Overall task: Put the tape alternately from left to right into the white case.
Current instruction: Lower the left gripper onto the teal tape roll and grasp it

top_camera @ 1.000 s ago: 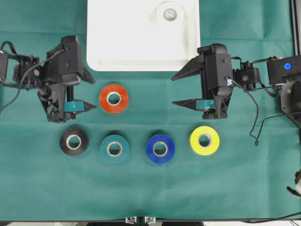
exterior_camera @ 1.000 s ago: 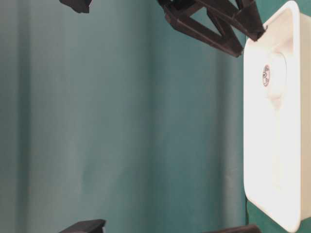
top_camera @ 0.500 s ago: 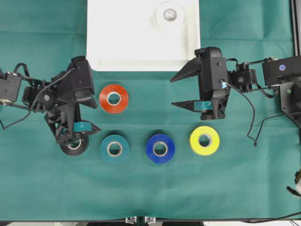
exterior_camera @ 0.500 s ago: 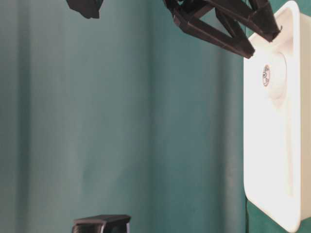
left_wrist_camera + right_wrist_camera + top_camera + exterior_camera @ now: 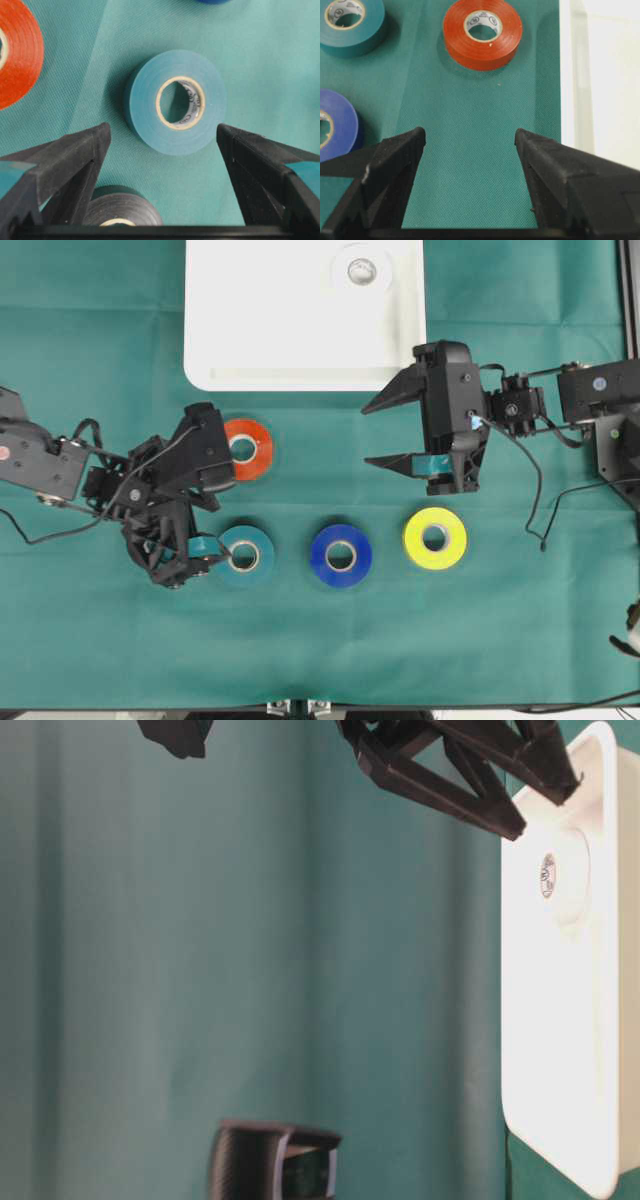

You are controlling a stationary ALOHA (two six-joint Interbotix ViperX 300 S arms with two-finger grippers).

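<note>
The white roll [image 5: 361,271] already lies in the white case [image 5: 260,330]. The left gripper [image 5: 195,545] hangs by the teal roll, fingers apart and empty, with the black roll just beside it. The pick of the teal roll seems in hand; next it must descend squarely and close. The right gripper [image 5: 385,432] waits, fingers spread, near the yellow roll [image 5: 435,538].

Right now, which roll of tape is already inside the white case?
The white roll, lying in the white case at its right end; the others lie on the green cloth.
</note>
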